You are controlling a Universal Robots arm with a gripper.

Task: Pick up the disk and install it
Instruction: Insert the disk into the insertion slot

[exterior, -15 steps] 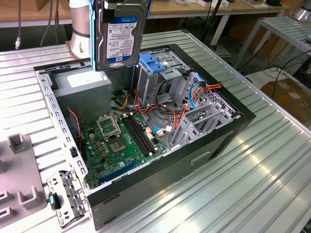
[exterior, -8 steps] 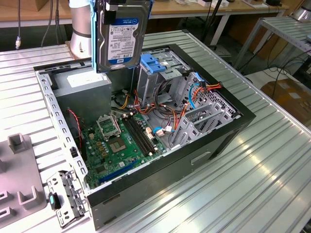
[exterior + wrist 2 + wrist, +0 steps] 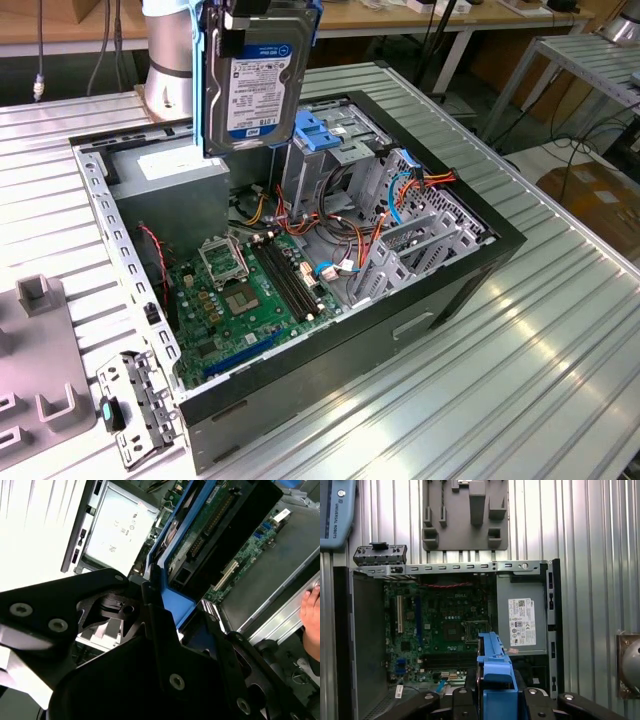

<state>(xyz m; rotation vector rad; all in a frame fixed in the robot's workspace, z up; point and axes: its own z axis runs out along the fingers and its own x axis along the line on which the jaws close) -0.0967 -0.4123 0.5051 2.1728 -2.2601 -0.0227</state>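
Hand of the arm was clenched on the disk, grasping it at its upper end. The disk hung upright under the hand, its long axis vertical, above the open computer case that stood on the table. In the first wrist view the blue side rail of the disk stood out from the hand, with the motherboard far below it. The blue bracket with slots sat inside the case, lower than the disk and just to the exterior view's right of it. The grey box sat to the exterior view's left. A white and blue label on the disk faced the exterior view, and the grey box carried a white sticker. Their print was left unread.
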